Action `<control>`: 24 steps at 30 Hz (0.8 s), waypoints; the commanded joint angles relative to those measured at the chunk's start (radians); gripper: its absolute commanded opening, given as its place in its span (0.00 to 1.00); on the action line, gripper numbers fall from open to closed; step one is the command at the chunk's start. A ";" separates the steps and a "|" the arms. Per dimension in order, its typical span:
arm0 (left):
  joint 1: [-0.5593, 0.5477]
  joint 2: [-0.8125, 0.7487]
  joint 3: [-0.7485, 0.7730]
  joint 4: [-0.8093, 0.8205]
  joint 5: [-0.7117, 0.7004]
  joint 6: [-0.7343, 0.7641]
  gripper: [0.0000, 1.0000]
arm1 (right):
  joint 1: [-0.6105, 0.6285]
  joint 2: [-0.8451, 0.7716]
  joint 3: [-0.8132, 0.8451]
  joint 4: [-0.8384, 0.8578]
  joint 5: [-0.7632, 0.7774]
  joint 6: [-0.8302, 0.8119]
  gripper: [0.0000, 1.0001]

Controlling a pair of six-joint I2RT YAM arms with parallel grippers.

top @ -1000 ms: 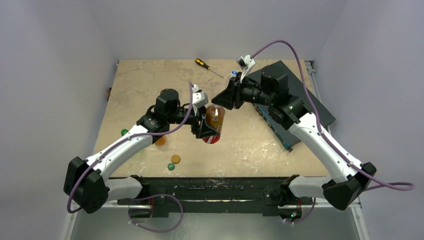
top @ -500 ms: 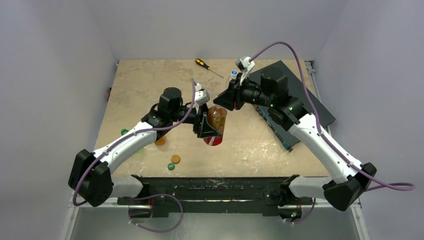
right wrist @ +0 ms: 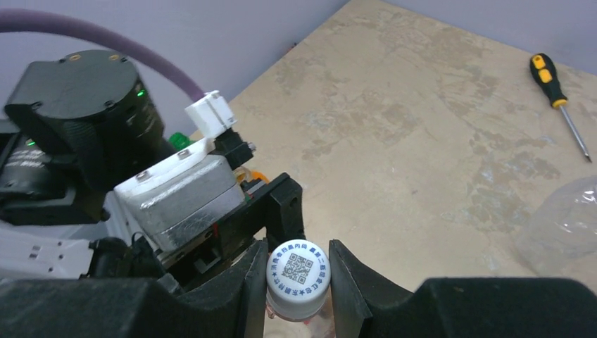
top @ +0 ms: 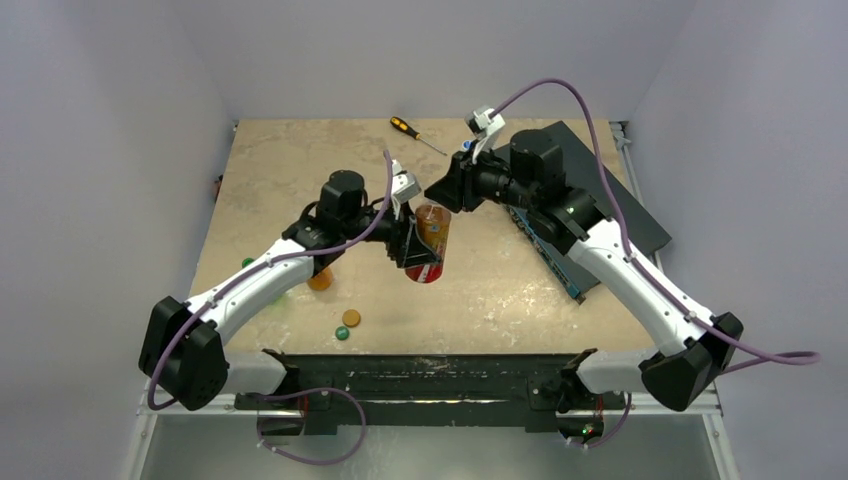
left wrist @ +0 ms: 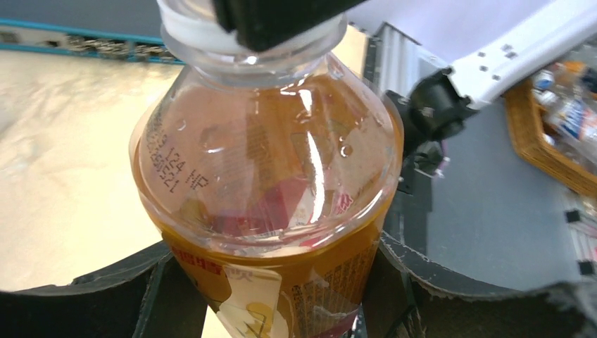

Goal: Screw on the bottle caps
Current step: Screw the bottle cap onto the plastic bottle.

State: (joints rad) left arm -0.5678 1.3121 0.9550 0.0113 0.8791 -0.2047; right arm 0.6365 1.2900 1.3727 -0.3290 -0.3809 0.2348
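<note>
Amber bottle (top: 432,232) held at centre, white cap (right wrist: 300,266) on its neck.
Loose orange cap (top: 351,318) and green cap (top: 342,333) lie front-left; left gripper (top: 417,248) fingers clamp the bottle's labelled body; right gripper (right wrist: 298,289) fingers pinch the white cap from both sides.

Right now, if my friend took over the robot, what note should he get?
Left fingers: shut on the amber bottle.
Right fingers: shut on the white cap, which sits on that bottle's neck. How tight it is, cannot tell.
Loose on the table: orange cap, green cap.
To do: finish this cap, then fit the loose ones.
</note>
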 commanded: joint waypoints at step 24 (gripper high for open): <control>-0.048 -0.059 -0.054 0.239 -0.759 0.089 0.00 | 0.227 0.224 0.215 -0.259 0.656 0.304 0.17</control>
State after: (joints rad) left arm -0.6258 1.3075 0.9112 0.0074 0.2604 -0.1062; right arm 0.8249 1.5185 1.5642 -0.4522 0.3019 0.4736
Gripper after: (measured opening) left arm 0.645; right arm 0.364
